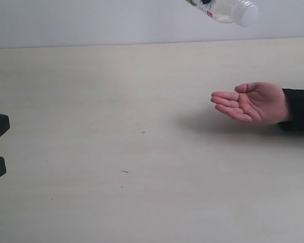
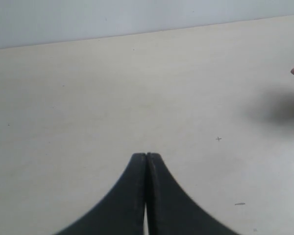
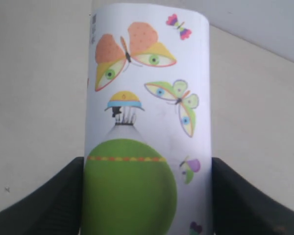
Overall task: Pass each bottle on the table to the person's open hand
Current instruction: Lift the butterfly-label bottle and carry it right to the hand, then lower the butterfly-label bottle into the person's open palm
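One bottle (image 3: 147,73) hangs in the air, squeezed by the right gripper (image 3: 147,169); the left gripper (image 2: 147,159) is pinched closed, holding nothing.

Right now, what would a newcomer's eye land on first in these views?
The bottle, its white label covered in butterflies over a green hot-air balloon, fills the right wrist view, clamped in the right end effector. In the exterior view the person's open hand is held palm-up at right.
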`<state>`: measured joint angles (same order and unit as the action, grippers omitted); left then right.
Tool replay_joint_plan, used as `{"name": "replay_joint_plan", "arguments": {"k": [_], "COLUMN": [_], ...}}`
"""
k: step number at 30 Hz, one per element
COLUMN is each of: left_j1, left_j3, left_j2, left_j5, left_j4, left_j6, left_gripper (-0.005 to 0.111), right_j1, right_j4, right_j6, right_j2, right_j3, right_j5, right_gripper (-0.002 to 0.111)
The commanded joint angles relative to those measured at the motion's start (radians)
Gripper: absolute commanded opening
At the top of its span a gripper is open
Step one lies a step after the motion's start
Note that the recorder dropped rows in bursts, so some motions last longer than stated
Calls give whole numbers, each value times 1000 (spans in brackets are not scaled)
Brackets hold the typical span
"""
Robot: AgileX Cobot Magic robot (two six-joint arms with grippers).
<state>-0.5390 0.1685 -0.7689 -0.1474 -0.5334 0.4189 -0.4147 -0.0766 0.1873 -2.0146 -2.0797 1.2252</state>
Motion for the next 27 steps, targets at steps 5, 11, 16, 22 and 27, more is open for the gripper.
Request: {"name": "replay_joint_plan", "arguments": {"k": [5,11,16,22,27], "left_j1": [1,1,1,1,1], "left_j3": [-5,-5,-5,-5,-5], "left_j2": [5,5,5,5,5], "left_j5": [-3,-3,-3,-3,-3], "left_j4": [-5,-5,-5,-5,-5], "left_j6": [-6,-6,-6,-6,-6], "left_gripper": [0,0,0,0,0], "right_j1": [3,3,3,3,3], "right_j4": [53,60,77,100,98], "right_j6": [-23,-82,-124,-174,-209], "right_j2": [347,535,629,652,648], "right_j3": [316,534,712,907,1027], "right_j5": [-4,-77,-188,-342,-490], "right_gripper": [0,0,0,0,0]}}
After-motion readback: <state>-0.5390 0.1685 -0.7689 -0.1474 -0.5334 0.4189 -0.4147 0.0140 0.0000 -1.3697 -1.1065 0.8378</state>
